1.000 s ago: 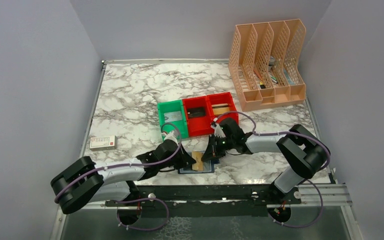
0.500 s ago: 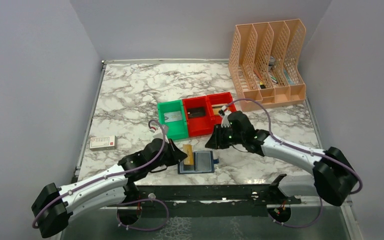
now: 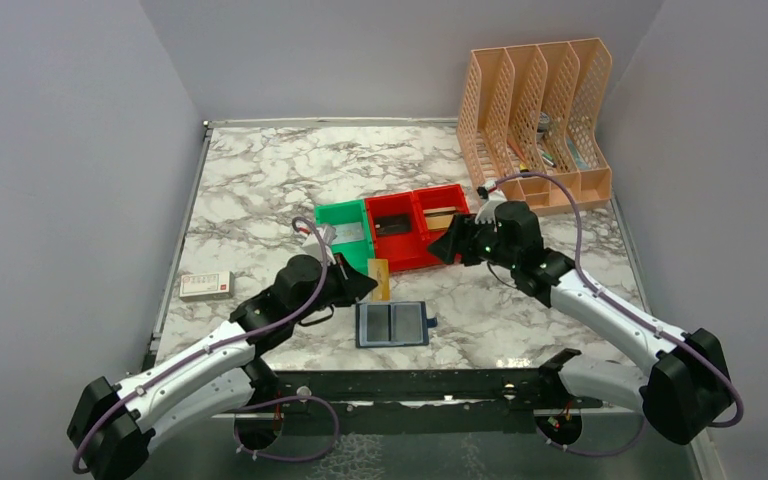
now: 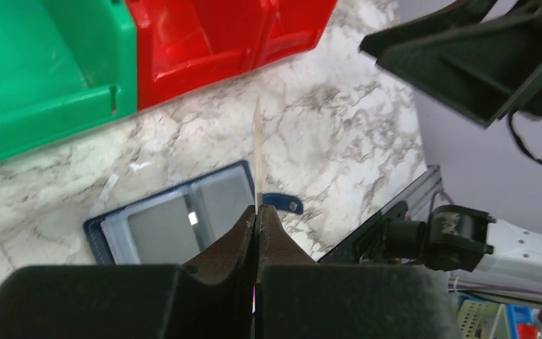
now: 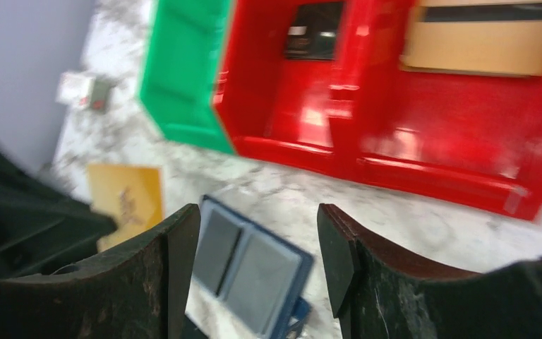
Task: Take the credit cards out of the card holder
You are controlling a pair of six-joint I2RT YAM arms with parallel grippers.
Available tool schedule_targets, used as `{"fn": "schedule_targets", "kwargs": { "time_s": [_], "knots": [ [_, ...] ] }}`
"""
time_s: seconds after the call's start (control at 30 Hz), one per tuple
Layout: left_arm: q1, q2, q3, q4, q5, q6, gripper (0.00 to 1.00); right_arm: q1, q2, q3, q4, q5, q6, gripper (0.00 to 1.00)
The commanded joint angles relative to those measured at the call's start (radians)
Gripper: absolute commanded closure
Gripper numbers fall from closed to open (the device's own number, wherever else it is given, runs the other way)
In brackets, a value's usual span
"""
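The card holder (image 3: pixel 393 323) lies open and flat on the marble near the front edge, its two grey-blue panels facing up; it also shows in both wrist views (image 4: pixel 183 222) (image 5: pixel 254 265). My left gripper (image 3: pixel 362 283) (image 4: pixel 257 210) is shut on a yellow credit card (image 3: pixel 379 278) (image 4: pixel 257 152), held on edge above the table between the holder and the bins. That card (image 5: pixel 127 201) appears to the left in the right wrist view. My right gripper (image 3: pixel 450 246) (image 5: pixel 257 229) hangs open and empty by the red bin's front wall, apart from the holder.
A green bin (image 3: pixel 344 238) and a red two-compartment bin (image 3: pixel 457 192) stand behind the holder; the red one holds a dark card (image 3: pixel 392 227) and a tan card (image 3: pixel 442 217). A small white box (image 3: pixel 205 285) lies at the left. A peach file organiser (image 3: pixel 535 130) stands at the back right.
My left gripper has carried the yellow card up and away from the holder toward the bins. My right gripper has opened, left the holder and drawn back to the right.
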Motion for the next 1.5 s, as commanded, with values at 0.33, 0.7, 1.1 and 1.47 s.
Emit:
{"fn": "schedule_targets", "kwargs": {
  "time_s": [0.33, 0.7, 1.1, 1.47],
  "knots": [
    [0.056, 0.006, -0.125, 0.471, 0.248, -0.115, 1.00, 0.001, 0.110, -0.088, 0.455, -0.693, 0.154, 0.38],
    [0.056, 0.005, -0.140, 0.565, 0.273, -0.151, 1.00, 0.001, 0.212, -0.076, 0.587, -0.834, 0.238, 0.69],
    [0.056, 0.021, -0.148, 0.569, 0.270, -0.159, 0.95, -0.016, 0.201, -0.069, 0.578, -0.837, 0.216, 0.99],
    [0.057, -0.026, -0.129, 0.355, 0.151, -0.131, 0.09, -0.095, 0.141, 0.006, 0.286, -0.654, 0.007, 0.99]
  ]
}}
